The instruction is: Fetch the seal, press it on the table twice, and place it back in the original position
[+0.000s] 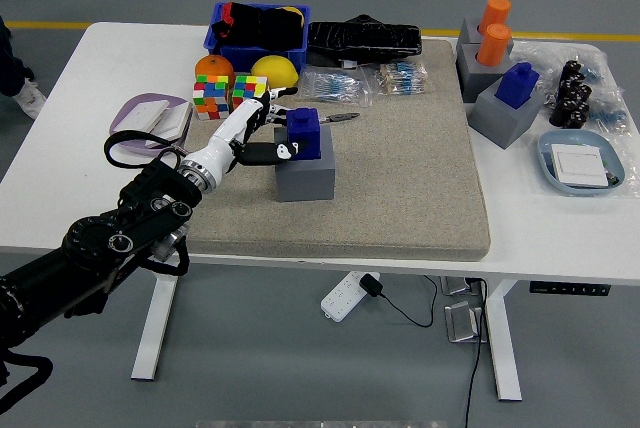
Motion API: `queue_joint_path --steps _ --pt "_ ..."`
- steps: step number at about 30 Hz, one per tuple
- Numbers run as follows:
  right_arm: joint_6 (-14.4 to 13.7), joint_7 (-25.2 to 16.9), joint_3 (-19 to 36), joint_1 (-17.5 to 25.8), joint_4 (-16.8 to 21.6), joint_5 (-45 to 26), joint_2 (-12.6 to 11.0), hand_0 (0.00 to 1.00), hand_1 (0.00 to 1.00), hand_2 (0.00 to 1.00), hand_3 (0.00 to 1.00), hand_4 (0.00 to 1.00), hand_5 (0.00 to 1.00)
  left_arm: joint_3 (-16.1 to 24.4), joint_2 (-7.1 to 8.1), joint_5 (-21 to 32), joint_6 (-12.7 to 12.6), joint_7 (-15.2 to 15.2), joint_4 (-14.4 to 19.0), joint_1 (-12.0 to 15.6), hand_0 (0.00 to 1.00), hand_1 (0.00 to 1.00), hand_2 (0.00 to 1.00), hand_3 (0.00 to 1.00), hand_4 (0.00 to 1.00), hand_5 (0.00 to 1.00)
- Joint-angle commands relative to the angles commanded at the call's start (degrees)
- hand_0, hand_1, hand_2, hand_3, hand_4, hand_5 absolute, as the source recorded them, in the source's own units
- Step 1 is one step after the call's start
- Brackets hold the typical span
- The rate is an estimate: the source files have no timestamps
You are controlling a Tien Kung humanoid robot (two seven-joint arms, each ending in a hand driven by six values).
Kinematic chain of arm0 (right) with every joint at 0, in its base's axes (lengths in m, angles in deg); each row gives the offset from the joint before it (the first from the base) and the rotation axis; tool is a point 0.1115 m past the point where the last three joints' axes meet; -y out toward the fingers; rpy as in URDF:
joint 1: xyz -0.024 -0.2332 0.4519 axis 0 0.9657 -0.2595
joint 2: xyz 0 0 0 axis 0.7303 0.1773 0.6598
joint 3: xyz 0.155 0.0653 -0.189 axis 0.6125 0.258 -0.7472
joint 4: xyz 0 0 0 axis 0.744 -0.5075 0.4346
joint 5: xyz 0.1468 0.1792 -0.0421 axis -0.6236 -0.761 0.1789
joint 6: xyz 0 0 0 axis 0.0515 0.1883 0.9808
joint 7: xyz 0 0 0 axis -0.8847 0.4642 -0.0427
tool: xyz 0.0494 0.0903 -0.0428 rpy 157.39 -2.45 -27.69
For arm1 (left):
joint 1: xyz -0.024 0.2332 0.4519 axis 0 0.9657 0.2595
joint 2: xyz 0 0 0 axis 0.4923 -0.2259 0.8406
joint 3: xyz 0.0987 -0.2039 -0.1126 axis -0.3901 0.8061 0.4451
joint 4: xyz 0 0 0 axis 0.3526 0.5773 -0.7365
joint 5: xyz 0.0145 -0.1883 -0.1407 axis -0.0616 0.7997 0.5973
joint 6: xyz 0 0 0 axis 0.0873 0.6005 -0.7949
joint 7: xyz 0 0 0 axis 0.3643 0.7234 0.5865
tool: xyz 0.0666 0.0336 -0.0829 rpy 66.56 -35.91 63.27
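A blue seal (305, 134) stands upright on a grey block (306, 175) on the beige mat (400, 178). My left hand (272, 133) reaches in from the lower left, its white and black fingers around the seal's left side, touching or nearly touching it. The fingers are closing around it. My right arm is out of view.
Two colour cubes (229, 94), an orange (213, 67) and a yellow ball (274, 70) lie behind my hand, with a blue bin (258, 33) beyond. A purple plate (150, 116) is at left. At right stand grey blocks with another blue seal (518, 84) and orange cylinders (493, 29).
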Motion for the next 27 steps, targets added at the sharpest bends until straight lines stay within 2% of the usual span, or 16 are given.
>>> queue_joint_path --steps 4,5,15,21,27 --pt "-0.1 0.0 0.0 0.0 0.0 0.0 0.0 0.781 0.678 0.675 0.670 0.806 0.578 0.1 -0.08 0.2 -0.6 -0.5 0.0 0.1 0.839 0.510 0.508 0.881 0.588 0.002" --pt "-0.1 0.0 0.0 0.0 0.0 0.0 0.0 0.781 0.678 0.675 0.670 0.806 0.577 0.1 -0.09 0.3 -0.7 -0.5 0.0 0.2 0.827 0.465 0.420 0.867 0.556 0.002" --pt "-0.1 -0.1 0.0 0.0 0.0 0.1 0.0 0.781 0.678 0.674 0.670 0.806 0.577 0.6 0.19 0.5 -1.2 -1.5 0.5 0.2 0.821 0.449 0.400 0.864 0.550 0.002" --pt "-0.2 -0.2 0.2 0.0 -0.1 0.1 0.0 0.781 0.678 0.674 0.669 0.805 0.577 2.7 0.78 0.5 -1.4 -2.1 1.0 -0.1 0.820 0.449 0.394 0.857 0.535 0.002" --pt "-0.2 -0.2 0.2 0.0 0.0 0.2 0.1 0.782 0.678 0.673 0.669 0.805 0.576 6.9 2.37 -0.1 -1.8 -2.9 1.0 0.6 0.821 0.457 0.394 0.854 0.534 0.002"
